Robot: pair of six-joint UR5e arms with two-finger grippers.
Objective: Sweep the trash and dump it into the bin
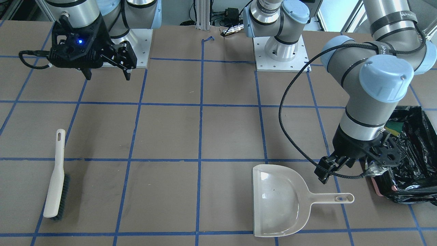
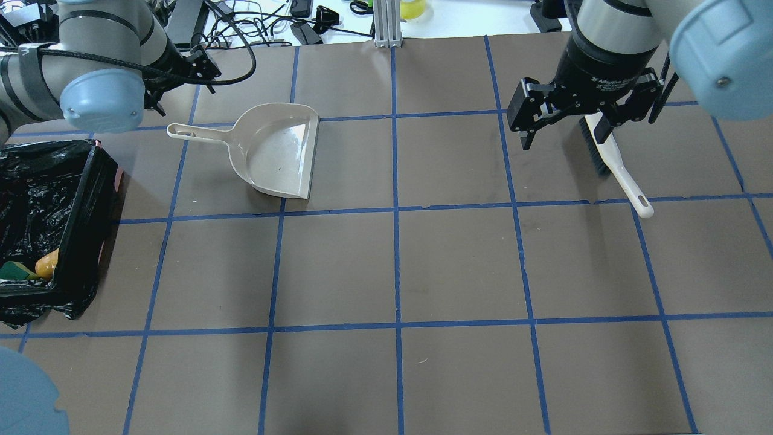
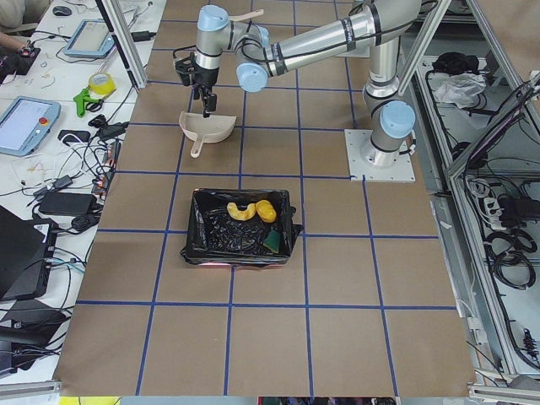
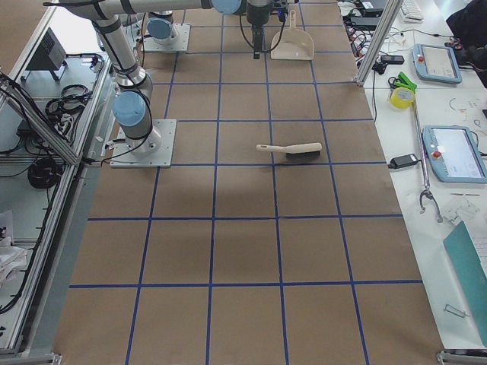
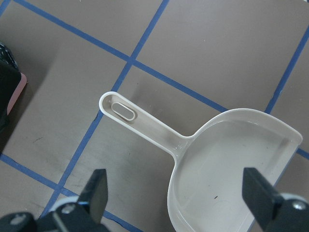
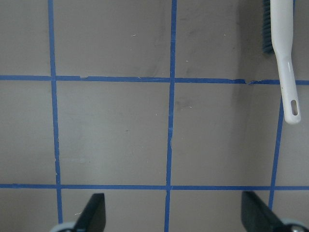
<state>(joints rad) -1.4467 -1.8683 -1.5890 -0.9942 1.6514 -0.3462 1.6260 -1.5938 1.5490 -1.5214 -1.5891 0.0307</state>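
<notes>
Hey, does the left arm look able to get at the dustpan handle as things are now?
Probably yes. The left gripper hangs open high over the dustpan handle, which lies bare with nothing on it. The bin sits off to one side, out of the way.

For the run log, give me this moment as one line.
trash in bin; dustpan empty on table; brush on table; left jaws open; right jaws open

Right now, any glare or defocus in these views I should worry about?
Overhead exterior: a white glare patch on the dustpan floor. Exterior front-facing: specular streaks on the bin liner, table evenly lit, shadows soft. Left wrist: the fingers of the left end effector look slightly soft; the dustpan handle is sharp.
</notes>
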